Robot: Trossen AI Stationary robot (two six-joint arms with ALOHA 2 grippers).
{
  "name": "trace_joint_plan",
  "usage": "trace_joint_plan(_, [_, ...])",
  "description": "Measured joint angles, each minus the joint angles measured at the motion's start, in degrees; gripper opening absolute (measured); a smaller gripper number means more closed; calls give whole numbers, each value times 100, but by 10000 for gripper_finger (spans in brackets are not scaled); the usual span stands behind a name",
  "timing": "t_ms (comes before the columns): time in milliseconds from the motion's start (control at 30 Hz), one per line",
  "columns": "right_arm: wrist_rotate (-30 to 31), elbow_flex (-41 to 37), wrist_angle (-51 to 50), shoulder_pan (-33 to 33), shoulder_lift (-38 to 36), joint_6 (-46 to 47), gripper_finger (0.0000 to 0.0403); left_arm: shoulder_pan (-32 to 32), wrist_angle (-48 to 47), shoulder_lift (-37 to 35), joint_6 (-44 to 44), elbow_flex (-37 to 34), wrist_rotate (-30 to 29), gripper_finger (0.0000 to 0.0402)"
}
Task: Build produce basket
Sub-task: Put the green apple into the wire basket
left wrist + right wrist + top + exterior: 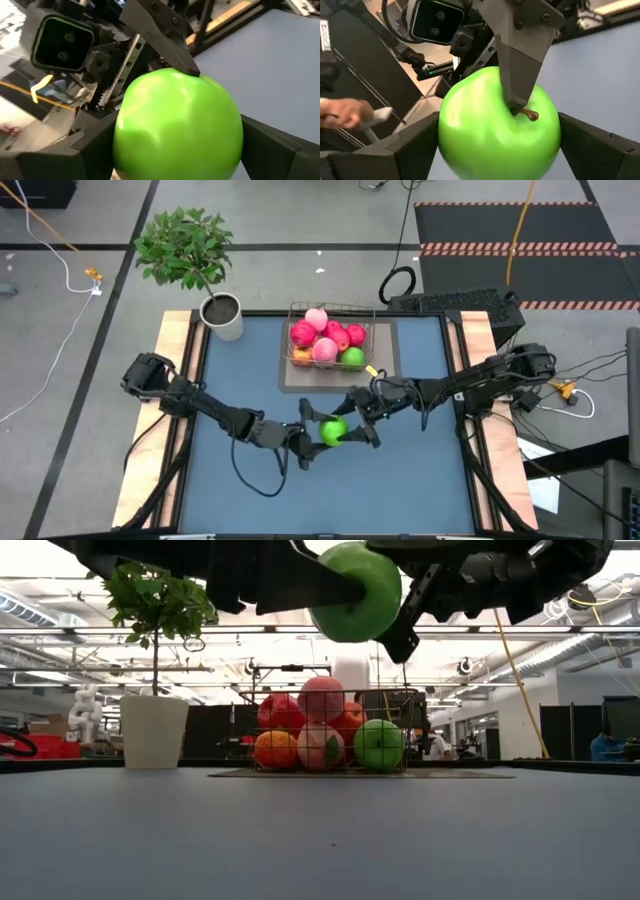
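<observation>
A green apple [334, 430] hangs in the air over the middle of the blue table, high above it in the low view [355, 590]. My left gripper [318, 436] comes at it from the table's left and my right gripper [352, 428] from the right; both are shut on it. The wire basket [368, 330] stands at the far middle on a dark mat, its base flat on the mat, holding several fruits [325, 340]: red, pink, orange and one green [378, 745]. My left gripper pinches the green apple between its two fingers [95, 145], on two opposite sides of its body [125, 145]. The fingers come roughly level from the table's left. The apple is lifted clear of the table. My right gripper pinches the same apple between its two fingers [585, 145], on two opposite sides [451, 140], crosswise to the left gripper's hold. One left finger [520, 75] sits by the stem [530, 115]. The fingers come roughly level from the table's right.
A pot [222, 315] with a leafy plant [185, 245] stands at the table's far left corner. The dark mat [300, 380] lies under the basket. Wooden rails [170, 360] run along the table's left and right edges. A person's hand [345, 112] shows beyond the table.
</observation>
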Motion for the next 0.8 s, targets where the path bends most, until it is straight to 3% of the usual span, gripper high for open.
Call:
trace_joint_plan(167, [71,6,-785,-234,-250,-471,358,-134,282,-253,255,-32,-352,335])
trace_joint_plan(300, [88,9,-1047,-379,-418,-567,358,-108,-80,-567,117,-37,-465,317])
trace_joint_plan(433, [20,-120,-1734,-343,-922,-535,356,-134,-497,-881,-69,-35,-784,324])
trace_joint_plan(533, [200,-153,-1487,-268,-1609,-564,356,-100,-811,-915,-91,-52,-952,336])
trace_joint_plan(667, [930,-311,-1432,-181,-2449,-766,356,53,-643,-975,162,-28,-1004,330])
trace_joint_plan(800, [1931,-429,-761,-186,-2958,-1093,356,764,-338,-942,106,-43,-901,318])
